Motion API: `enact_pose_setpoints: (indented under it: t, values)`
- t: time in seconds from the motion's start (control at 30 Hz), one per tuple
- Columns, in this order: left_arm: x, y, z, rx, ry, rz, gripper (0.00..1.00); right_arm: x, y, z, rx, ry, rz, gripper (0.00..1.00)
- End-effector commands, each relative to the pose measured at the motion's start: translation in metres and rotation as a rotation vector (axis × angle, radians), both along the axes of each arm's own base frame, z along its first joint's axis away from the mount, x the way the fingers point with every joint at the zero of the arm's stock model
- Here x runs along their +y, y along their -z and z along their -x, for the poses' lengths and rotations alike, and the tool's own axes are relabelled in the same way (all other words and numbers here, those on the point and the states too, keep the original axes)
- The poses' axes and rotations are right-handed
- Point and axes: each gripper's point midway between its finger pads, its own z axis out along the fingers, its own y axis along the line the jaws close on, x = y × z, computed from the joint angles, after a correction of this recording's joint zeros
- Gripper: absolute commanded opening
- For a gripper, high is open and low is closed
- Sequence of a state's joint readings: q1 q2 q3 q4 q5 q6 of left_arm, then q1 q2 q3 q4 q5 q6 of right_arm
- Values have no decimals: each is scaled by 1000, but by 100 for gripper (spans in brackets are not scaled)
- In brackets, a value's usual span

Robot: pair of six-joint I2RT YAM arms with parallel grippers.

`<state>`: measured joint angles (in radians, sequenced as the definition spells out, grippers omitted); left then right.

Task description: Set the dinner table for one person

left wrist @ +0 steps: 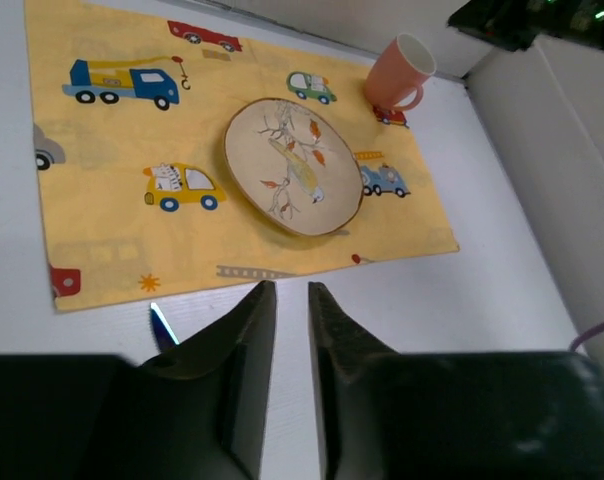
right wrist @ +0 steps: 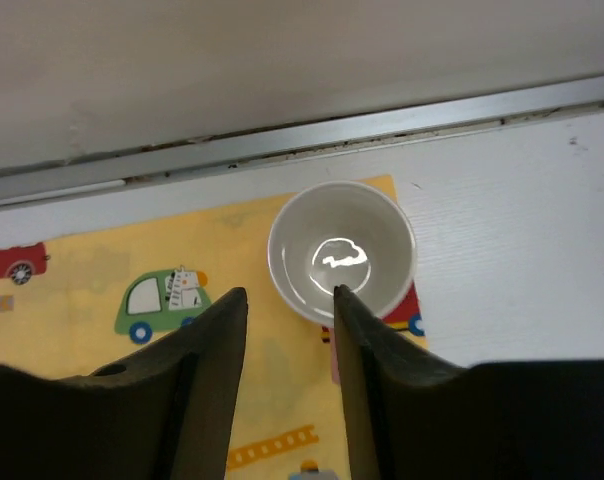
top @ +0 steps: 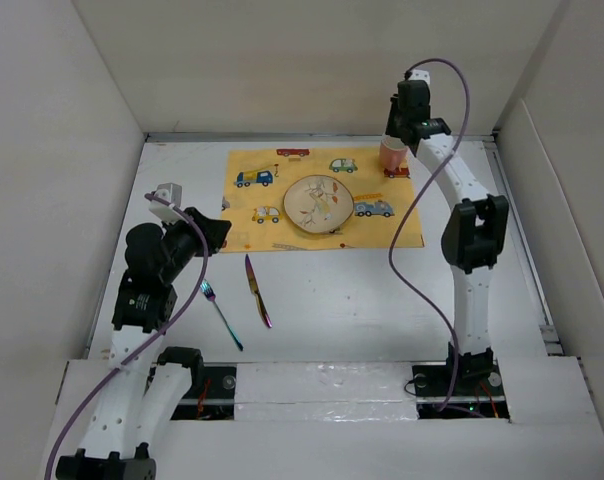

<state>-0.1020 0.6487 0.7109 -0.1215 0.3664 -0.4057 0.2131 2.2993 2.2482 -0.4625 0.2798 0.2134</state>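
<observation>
The counter (top: 382, 300) is the big white surface that fills the middle of the top view, with pale walls on three sides and the two arm bases at its near edge. A yellow placemat (top: 282, 220) with cartoon cars lies on its far half. A round plate (top: 318, 204) with a leaf pattern sits near the middle of the mat, and a pink mug (top: 393, 152) stands upright on the far right corner of the mat, its mouth up and nothing visible inside. A fork (top: 220, 314) and a knife (top: 258, 290) lie on the bare counter on the near side of the mat, left of the centre. They are side by side but apart, the fork on the left, and the far end of the knife comes close to the near edge of the mat. The left arm (top: 147, 265) is over the left part of the counter, near the near left corner of the mat. The left jaws are only a little open, with a narrow gap between the dark fingers (left wrist: 244, 370), and they hold nothing. The right arm (top: 462, 220) reaches to the far right, above the mug. The right jaws are only a little open and grip nothing. In the right wrist view the mug is just past the fingers (right wrist: 207, 370), and one fingertip overlaps its near rim; I cannot tell if it touches.
</observation>
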Motion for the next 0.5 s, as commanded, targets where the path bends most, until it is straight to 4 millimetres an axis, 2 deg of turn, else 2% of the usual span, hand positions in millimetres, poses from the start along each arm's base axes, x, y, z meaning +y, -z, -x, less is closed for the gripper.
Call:
enact_pose_setpoints:
  t: [0.0, 0.03, 0.07, 0.1, 0.13, 0.17, 0.23, 0.27, 0.33, 0.37, 0.4, 0.47]
  values:
    - [2, -19, 0, -78, -3, 2, 14, 17, -134, 33, -288, -33, -74, 25]
    - [2, -21, 1, -84, -6, 4, 9, 36, -121, 45, -273, -79, -85, 16]
    - [3, -24, 3, -96, -9, 7, 0, 43, -155, 70, -329, -111, -112, 5]
    - [4, -26, 3, -104, -13, 9, 0, 56, -157, 85, -332, -148, -142, 0]
    - [5, -29, 3, -111, -23, 10, 0, 74, -165, 99, -361, -211, -177, 0]
    - [6, -33, 5, -121, -25, 12, 0, 101, -151, 133, -328, -286, -199, 0]
    - [6, -37, 7, -138, -30, 16, 0, 140, -144, 169, -333, -395, -288, 0]
    - [7, -40, 8, -147, -33, 18, 0, 174, -103, 203, -249, -473, -292, 0]
    - [9, -42, 8, -154, -47, 16, 0, 203, -104, 245, -276, -562, -361, 0]
    - [10, -43, 9, -155, -50, 15, 0, 216, -92, 262, -248, -592, -371, 0]
    - [11, -43, 9, -156, -56, 13, 0, 236, -67, 293, -184, -641, -385, 0]
    - [10, -47, 13, -171, -58, 19, 3, 252, -46, 318, -129, -675, -369, 0]
